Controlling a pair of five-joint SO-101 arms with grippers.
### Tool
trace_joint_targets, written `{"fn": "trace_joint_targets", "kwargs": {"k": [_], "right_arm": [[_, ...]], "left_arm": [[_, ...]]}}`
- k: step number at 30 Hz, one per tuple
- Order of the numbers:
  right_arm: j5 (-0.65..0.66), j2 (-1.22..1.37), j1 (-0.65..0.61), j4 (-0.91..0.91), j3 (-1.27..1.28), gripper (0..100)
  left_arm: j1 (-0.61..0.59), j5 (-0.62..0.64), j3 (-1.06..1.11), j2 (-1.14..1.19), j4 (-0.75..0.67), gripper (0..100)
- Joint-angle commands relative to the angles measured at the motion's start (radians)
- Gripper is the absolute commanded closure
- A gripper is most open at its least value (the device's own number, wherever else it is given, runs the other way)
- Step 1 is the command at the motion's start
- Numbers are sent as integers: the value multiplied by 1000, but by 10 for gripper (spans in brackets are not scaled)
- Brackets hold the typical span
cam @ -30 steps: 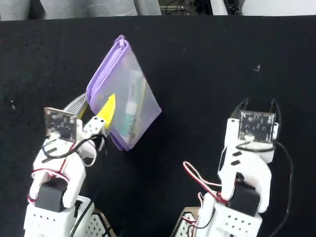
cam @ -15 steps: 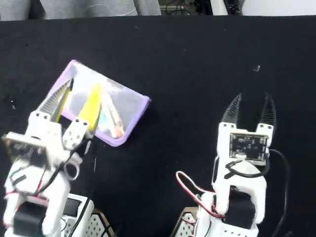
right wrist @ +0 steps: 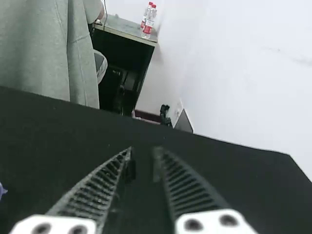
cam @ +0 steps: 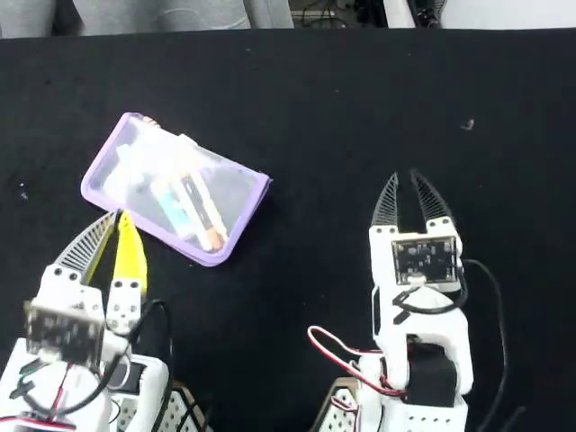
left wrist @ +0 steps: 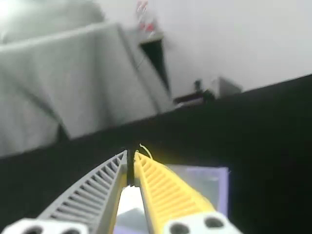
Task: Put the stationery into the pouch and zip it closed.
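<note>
Bottles (right wrist: 148,22) stand on a desk (right wrist: 129,31) beyond the table (cam: 360,108).

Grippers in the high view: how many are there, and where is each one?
2. The left gripper is at the near left, tips by the pouch's near edge. The right gripper is at the near right, well apart from the pouch.

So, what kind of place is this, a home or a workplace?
Probably a robotics lab or office workroom, not a home. Two small robot arms stand at a black-covered table, and behind are a plain white wall and a dark desk with water bottles.
</note>
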Motion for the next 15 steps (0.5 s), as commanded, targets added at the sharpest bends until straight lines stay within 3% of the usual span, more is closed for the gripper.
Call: {"fn": "trace_joint_targets", "kwargs": {"k": [1, 5, 15], "right_arm": [[-8, -88, -14, -18, 21, 971], [-8, -88, -15, -18, 73, 987], [-8, -88, -15, -18, 280, 987]], "left_arm": [[-154, -9, 39, -11, 43, 971], [-251, 84, 134, -12, 54, 971], [-231, 114, 598, -11, -110, 970]]}}
